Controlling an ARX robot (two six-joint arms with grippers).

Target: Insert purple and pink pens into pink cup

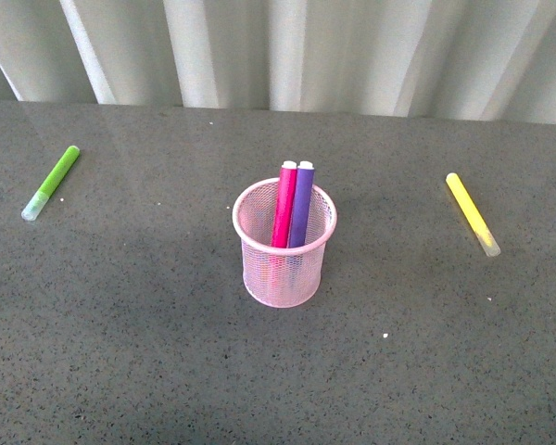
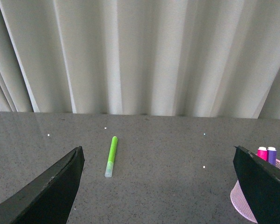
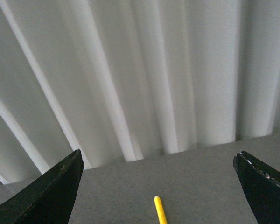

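Pink pen [image 1: 284, 206] and purple pen [image 1: 301, 204] stand side by side in the pink cup [image 1: 283, 269], frame center. Left claw [image 2: 158, 186] and right claw [image 3: 158, 186] both spread wide, gripping nothing.

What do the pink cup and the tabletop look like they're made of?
The pink cup: wire mesh, probably painted metal; the pens show through its open grid, under a solid rolled rim. The tabletop: dark grey speckled stone or laminate, smooth with a faint sheen reflecting the curtain.
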